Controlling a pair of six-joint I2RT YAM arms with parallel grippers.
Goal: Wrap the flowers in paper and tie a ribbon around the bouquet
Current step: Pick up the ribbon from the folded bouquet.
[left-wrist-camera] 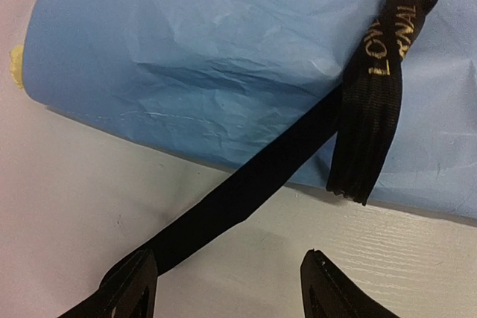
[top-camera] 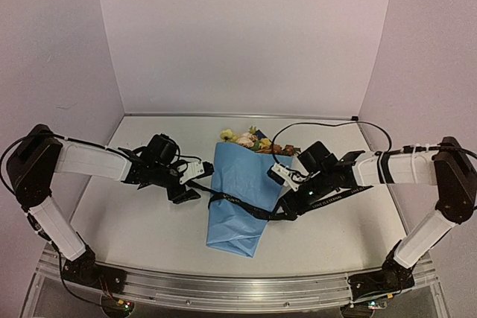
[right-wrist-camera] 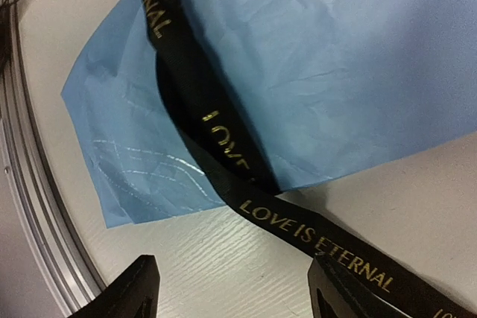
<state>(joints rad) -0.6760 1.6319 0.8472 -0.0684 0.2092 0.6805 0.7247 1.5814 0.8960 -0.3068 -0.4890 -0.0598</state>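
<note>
Bouquet (top-camera: 237, 199) in the middle of the table (top-camera: 134, 221), lying flat: narrow end toward the near metal rail (top-camera: 223, 288), wide end toward the back wall (top-camera: 238, 35). We note yellow, cream-pink and orange-brown flowers (top-camera: 246, 139) showing past the far edge of the light-blue paper (top-camera: 242, 176). The narrow end stops short of the rail. From the right wrist we see a flat creased corner of paper (right-wrist-camera: 134, 161) lying near the rail (right-wrist-camera: 37, 206). Black ribbon (top-camera: 250, 208) crosses the lower part of the cone, one tail running off each side. Left gripper (top-camera: 200, 184) sits just beside the paper's left edge, its fingers (left-wrist-camera: 134, 288) well apart and clamped on nothing. The left tail (left-wrist-camera: 246, 184) leaves the paper's lower edge, slants over bare table and reaches the tip of one finger. We cannot tell whether it rests on that finger. Another stretch of the ribbon wraps round the paper's edge and goes under it. Right gripper (top-camera: 283, 191) sits just beside the right edge, jaws likewise wide with nothing between them (right-wrist-camera: 235, 262). The lettered tail (right-wrist-camera: 313, 232) comes off the paper's edge and passes across one fingertip. Bare table lies on both outer sides under the arms, and a strip lies behind the flowers up to the wall.
</note>
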